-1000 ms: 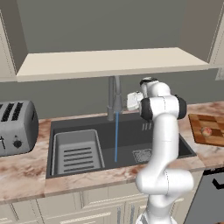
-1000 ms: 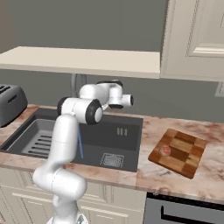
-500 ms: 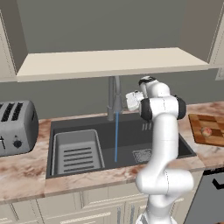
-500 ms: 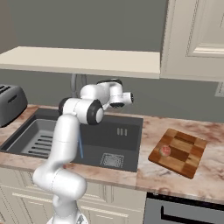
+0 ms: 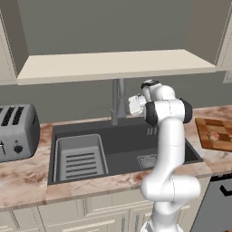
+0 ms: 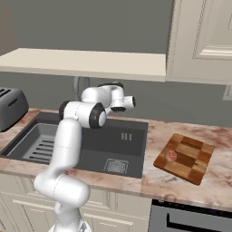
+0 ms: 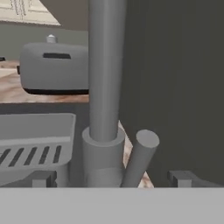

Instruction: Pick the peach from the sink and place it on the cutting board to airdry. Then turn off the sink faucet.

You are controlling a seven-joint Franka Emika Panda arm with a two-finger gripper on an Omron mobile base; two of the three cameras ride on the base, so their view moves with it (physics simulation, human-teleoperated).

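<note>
The peach lies on the checkered cutting board, on the counter right of the sink. My gripper is open, close against the base of the sink faucet. In the hand view its fingertips stand wide apart on either side of the stem's base and the small lever, which leans up to the right. No water stream shows under the spout.
A lighter ribbed tray insert sits in the sink's left half, and the drain grate lies near the front. A toaster stands on the left counter. A shelf hangs above the faucet.
The blue water stream under the spout has gone. The hand has edged slightly closer to the faucet; the peach and board are unchanged.
</note>
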